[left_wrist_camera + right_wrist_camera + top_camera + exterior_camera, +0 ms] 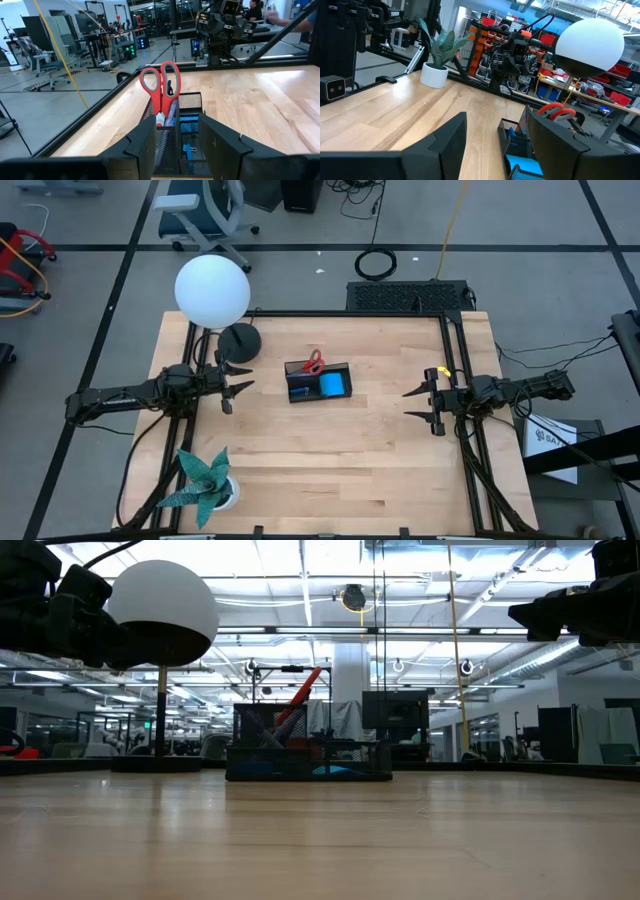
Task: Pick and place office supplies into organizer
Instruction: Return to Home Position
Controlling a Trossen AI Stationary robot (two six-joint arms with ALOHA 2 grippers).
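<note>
Nearest the front edge, the green folded-paper plant in its white pot [205, 480] is sitting at the left corner, out of the way. Further in, the left gripper [238, 385] and the right gripper [408, 403] are hanging at opposite sides of the light wooden table [330, 460], both with fingers partly open and carrying nothing. Between them, well apart from each, the small black mesh organizer [318, 398] is sitting with the red-handled scissors [314, 361] poking up from its tall section and the bright blue square pad [331, 385] lying in the low one. Just past the left gripper the white-globe lamp on a round black base [212, 290] is standing close, so for homing I'd be pulling that arm straight back, no swinging lampward.
</note>
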